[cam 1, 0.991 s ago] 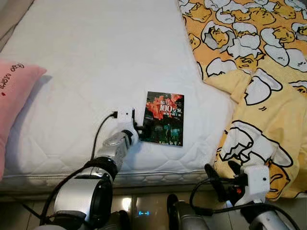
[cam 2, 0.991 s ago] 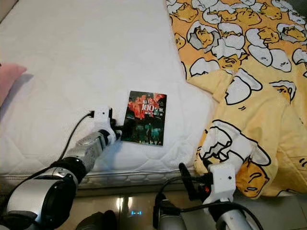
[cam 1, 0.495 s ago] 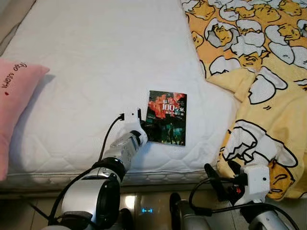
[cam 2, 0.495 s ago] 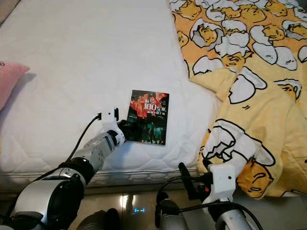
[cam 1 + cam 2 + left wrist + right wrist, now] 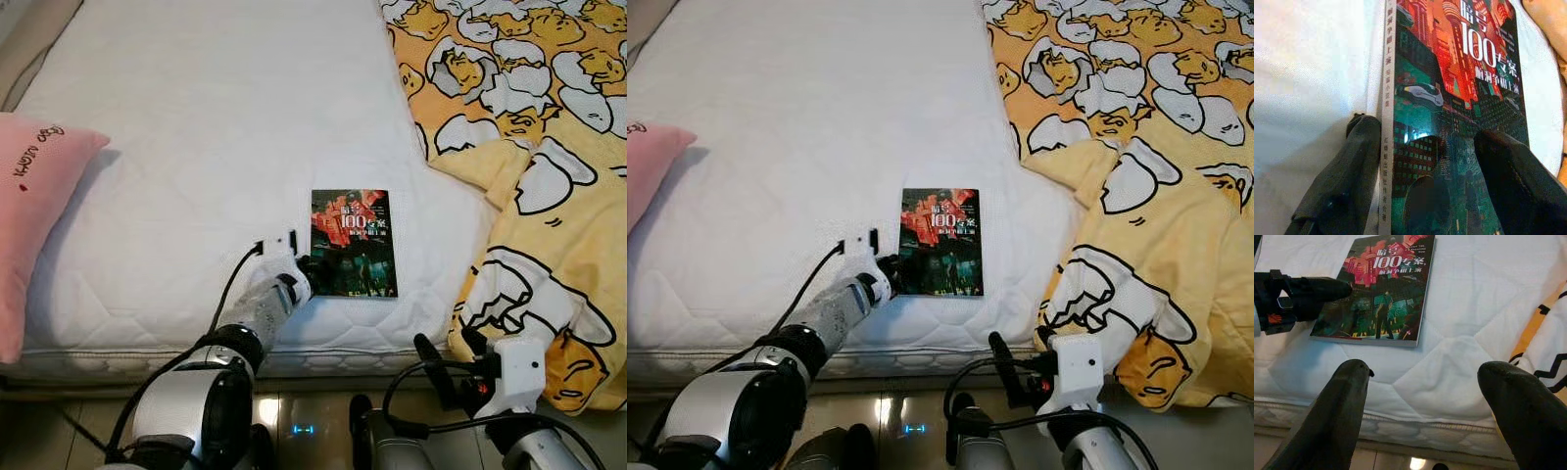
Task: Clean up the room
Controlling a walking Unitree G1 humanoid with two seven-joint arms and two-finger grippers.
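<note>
Left gripper [image 5: 1425, 161]: two long black fingers spread apart at the near-left corner of the book, one finger [image 5: 1339, 186] against the white bedding outside the spine, the other [image 5: 1518, 181] lying over the cover; the spine sits in the gap between them, no firm clamp visible

Right gripper [image 5: 1435, 406]: fingers wide apart, holding nothing, held in the air above the near edge of the mattress, higher than the bedding, near the drooping yellow quilt

Paperback book with dark green and red city cover and white lettering [image 5: 354, 243]: flat, face up, on the white quilted mattress [image 5: 216, 127] close to its near edge, right of centre; spine towards the robot's left, apart from the quilt

Left arm, silver with black cable [image 5: 257, 311]: reaches from the near edge of the mattress up onto the bedding towards the book

Yellow quilt printed with white-and-black cartoon egg figures [image 5: 529, 117]: crumpled along the right side of the mattress, spilling over the near-right corner

Pink cushion with dark script lettering [image 5: 34, 206]: at the left edge of the mattress, well apart from the book

Glossy tiled floor [image 5: 304, 431]: below the near edge of the mattress
</note>
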